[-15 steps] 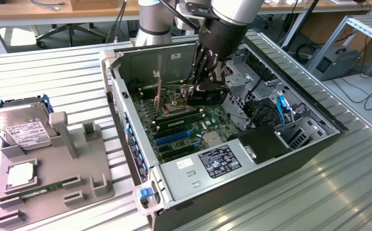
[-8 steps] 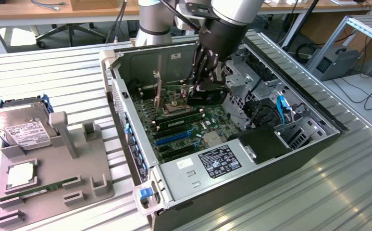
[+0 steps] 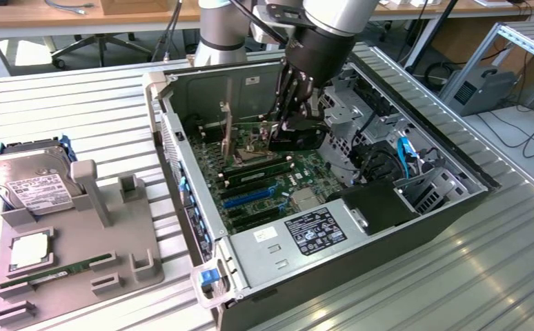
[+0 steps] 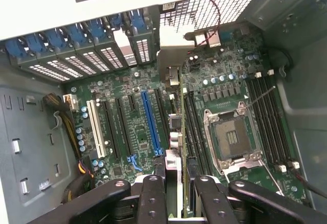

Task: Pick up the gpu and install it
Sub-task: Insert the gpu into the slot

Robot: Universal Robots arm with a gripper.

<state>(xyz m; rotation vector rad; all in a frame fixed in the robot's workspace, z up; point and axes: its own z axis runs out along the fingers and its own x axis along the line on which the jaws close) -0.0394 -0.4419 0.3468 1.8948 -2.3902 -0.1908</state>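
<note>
Inside the open case (image 3: pixel 277 241), under the gripper (image 4: pixel 176 180), the motherboard (image 4: pixel 127 127). Between the fingers, on edge over the board, the gpu (image 4: pixel 179 132). To one side of the card the CPU socket (image 4: pixel 231 137), to the other the expansion slots (image 4: pixel 148 121). Outside the case, well off to the exterior view's left of the gripper, a tray (image 3: pixel 74 289) bearing a memory stick (image 3: pixel 55 270), with a hard drive (image 3: pixel 27 179) at its far end.

Silver-grey tubular arm (image 3: pixel 339 12); black jointed gripper (image 4: pixel 176 191) with round screws.
</note>
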